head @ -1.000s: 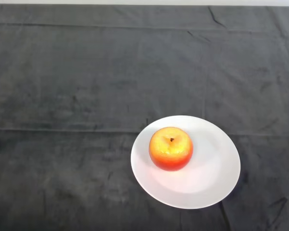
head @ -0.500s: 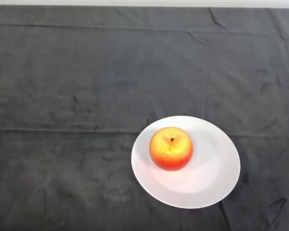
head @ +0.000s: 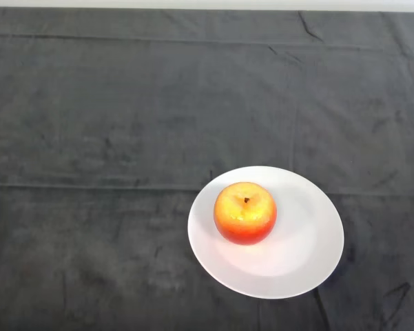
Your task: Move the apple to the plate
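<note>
A red and yellow apple (head: 245,212) stands upright, stem up, on the left part of a round white plate (head: 310,234). The plate lies on the dark cloth at the lower right of the head view. No part of the robot shows.
The dark cloth (head: 124,138) covers the whole table, with a few creases running across it. The table's far edge (head: 207,5) runs along the top of the view.
A small dark tip at the far left edge one second ago has left the view. Apple and plate have not moved.
</note>
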